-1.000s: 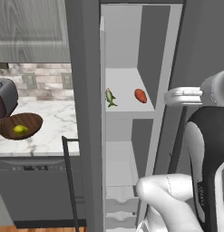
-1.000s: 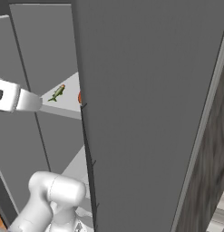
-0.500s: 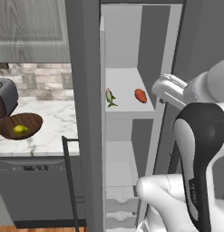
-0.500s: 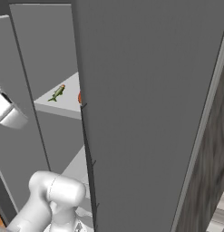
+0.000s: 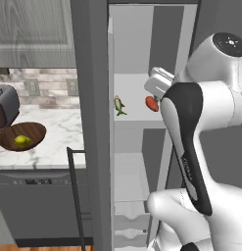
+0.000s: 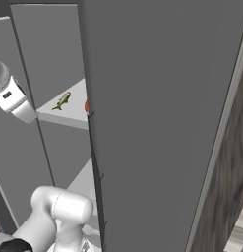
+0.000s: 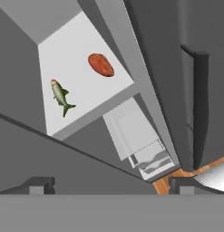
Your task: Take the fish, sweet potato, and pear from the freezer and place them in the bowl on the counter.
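Note:
The freezer (image 5: 90, 147) stands open. On its white shelf (image 5: 134, 115) lie the fish (image 5: 119, 105) and, to its right, the orange-red sweet potato (image 5: 151, 103), which my arm partly covers. In the hand view the fish (image 7: 61, 96) and sweet potato (image 7: 101, 65) lie ahead on the shelf, and my gripper (image 7: 112, 186) hangs open and empty, well short of both. The right base view shows the fish (image 6: 62, 101) and a sliver of sweet potato (image 6: 86, 105) at the door edge. The pear (image 5: 23, 140) rests in the brown bowl (image 5: 34, 131) on the counter (image 5: 59, 147).
A toaster (image 5: 5, 105) stands behind the bowl at the left. The wide dark freezer door (image 6: 157, 123) takes up the right side. A dark vertical bar handle (image 5: 76, 196) stands in front of the counter. White drawers (image 7: 147, 158) sit low in the freezer.
My arm has swung up and to the left, bringing the hand in front of the freezer shelf near the sweet potato. The gripper stays open. Fish, sweet potato and pear have not moved.

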Available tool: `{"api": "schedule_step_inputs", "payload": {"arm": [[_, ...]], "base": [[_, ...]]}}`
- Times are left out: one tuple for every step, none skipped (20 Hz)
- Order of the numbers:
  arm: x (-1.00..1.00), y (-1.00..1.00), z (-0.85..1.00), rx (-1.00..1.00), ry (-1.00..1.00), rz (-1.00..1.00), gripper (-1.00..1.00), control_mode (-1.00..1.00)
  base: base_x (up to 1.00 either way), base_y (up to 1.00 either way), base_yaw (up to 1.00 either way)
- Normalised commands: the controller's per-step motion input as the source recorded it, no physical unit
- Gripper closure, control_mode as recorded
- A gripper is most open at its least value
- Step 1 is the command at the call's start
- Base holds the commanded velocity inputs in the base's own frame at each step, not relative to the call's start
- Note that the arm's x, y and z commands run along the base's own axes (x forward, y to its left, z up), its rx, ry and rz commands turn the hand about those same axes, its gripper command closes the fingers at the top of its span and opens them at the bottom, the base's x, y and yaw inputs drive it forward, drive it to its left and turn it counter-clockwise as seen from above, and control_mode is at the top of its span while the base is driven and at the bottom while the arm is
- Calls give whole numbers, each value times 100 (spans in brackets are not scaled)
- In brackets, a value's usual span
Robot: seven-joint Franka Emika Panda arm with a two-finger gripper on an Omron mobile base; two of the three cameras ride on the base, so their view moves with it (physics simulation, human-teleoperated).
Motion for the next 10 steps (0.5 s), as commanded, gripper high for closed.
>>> {"api": "schedule_step_inputs", "payload": {"arm": [[76, 0, 0, 3, 5, 0, -100, -100], [66, 0, -1, 5, 5, 0, -100, -100], [61, 0, -5, 5, 1, 0, -100, -100], [49, 4, -16, 3, 0, 1, -100, -100], [49, 11, -24, 4, 0, 0, -100, -100], [42, 11, -28, 4, 0, 0, -100, -100], [41, 9, -26, 3, 0, 0, -100, -100], [40, 9, -28, 3, 0, 0, -100, -100], [46, 3, -26, 3, 0, 0, -100, -100], [44, 1, -26, 3, 0, 0, -100, -100]], "base": [[0, 0, 0], [0, 0, 0], [0, 0, 0], [0, 0, 0], [0, 0, 0], [0, 0, 0], [0, 0, 0], [0, 0, 0], [0, 0, 0], [0, 0, 0]]}}
